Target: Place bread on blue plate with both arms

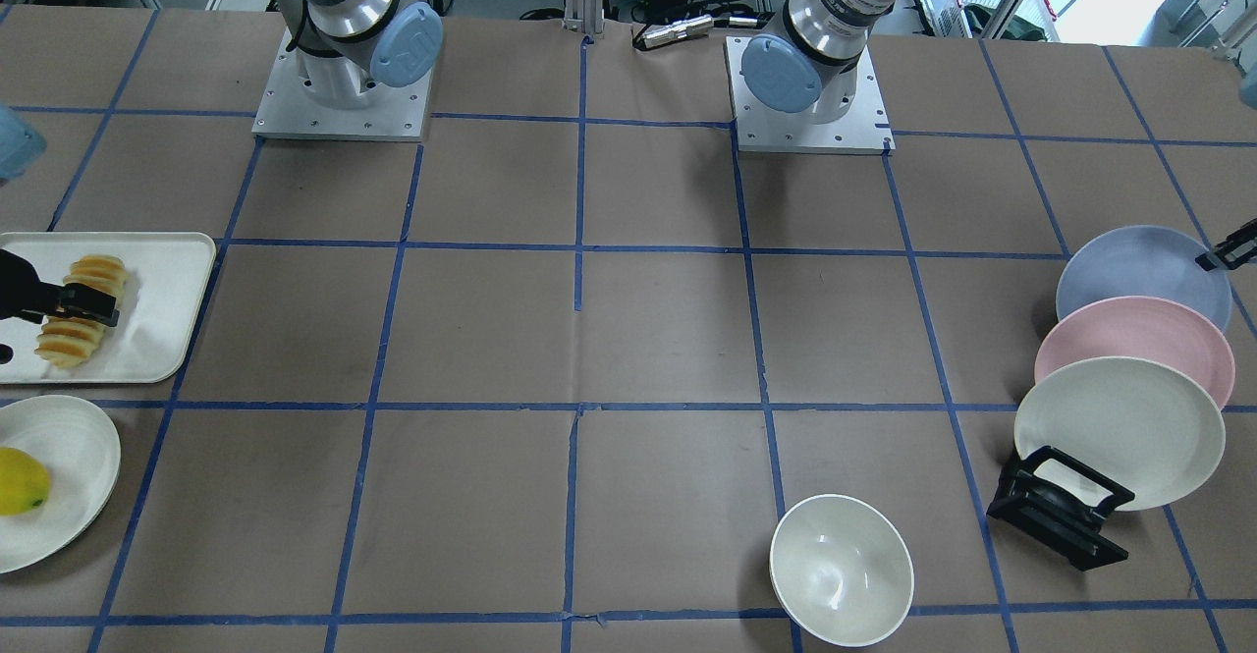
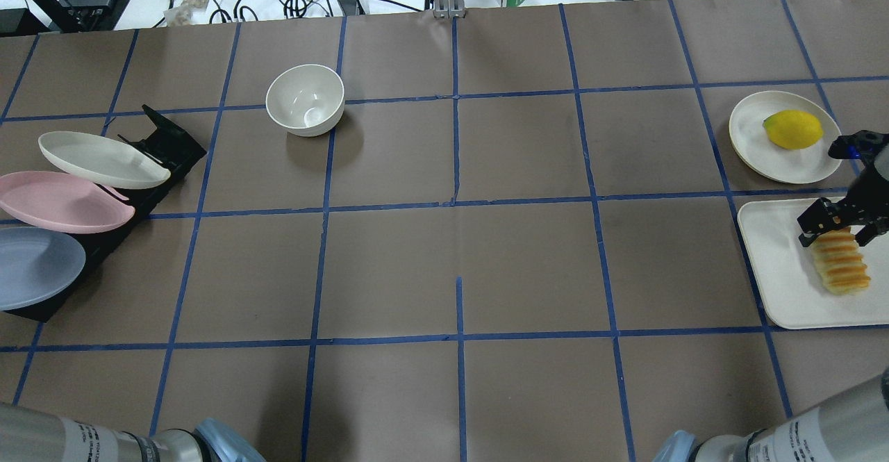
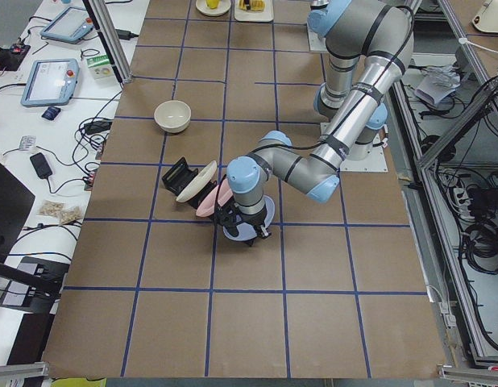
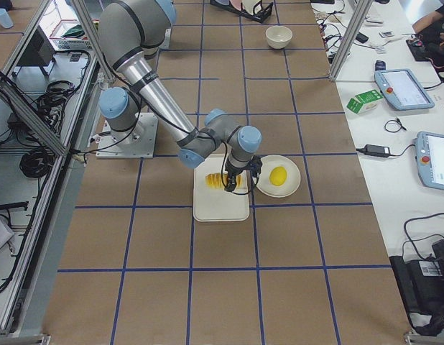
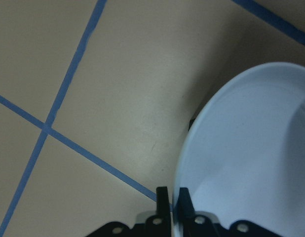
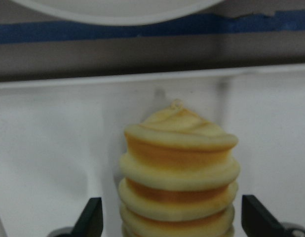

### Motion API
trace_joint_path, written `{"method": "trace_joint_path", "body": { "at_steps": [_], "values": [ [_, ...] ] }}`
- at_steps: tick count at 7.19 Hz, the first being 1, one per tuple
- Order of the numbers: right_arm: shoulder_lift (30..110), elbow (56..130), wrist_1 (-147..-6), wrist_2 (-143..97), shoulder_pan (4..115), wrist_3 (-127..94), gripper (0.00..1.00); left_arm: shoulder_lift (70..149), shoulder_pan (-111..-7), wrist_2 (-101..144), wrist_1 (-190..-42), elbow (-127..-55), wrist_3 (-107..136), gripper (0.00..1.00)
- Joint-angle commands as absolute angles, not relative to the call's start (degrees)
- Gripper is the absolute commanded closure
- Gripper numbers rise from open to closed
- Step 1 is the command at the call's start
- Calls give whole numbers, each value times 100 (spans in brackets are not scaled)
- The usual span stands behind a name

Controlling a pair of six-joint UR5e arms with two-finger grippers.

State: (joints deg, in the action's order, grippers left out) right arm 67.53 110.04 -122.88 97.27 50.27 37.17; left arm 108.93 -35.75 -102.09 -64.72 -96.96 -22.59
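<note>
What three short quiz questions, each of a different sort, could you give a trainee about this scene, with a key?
1. True or false: the bread lies on the blue plate.
2. What does the left gripper have between its fingers? A: nothing. B: the blue plate's rim. C: the bread.
3. Fill in: the right gripper stands over the bread with its jaws ___.
Key: 1 false, it lies on the white tray. 2 B. 3 open.
</note>
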Motion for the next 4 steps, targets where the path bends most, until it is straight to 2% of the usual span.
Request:
{"method": "trace_joint_path", "body": {
  "at_steps": [1,2,4],
  "values": [
    [6767,10995,-12252,9729,5027,3700,67,10741,-3577,-10370,-6696,-9694,-2529,100],
    [6785,10995,-12243,9747,5027,3683,100,10853,-3577,-10371,-6697,-9703,-2523,100],
    [6959,10882,-12173,10010,5045,3665,100,10924,-3586,-10362,-6680,-9729,-2470,100]
  ]
}}
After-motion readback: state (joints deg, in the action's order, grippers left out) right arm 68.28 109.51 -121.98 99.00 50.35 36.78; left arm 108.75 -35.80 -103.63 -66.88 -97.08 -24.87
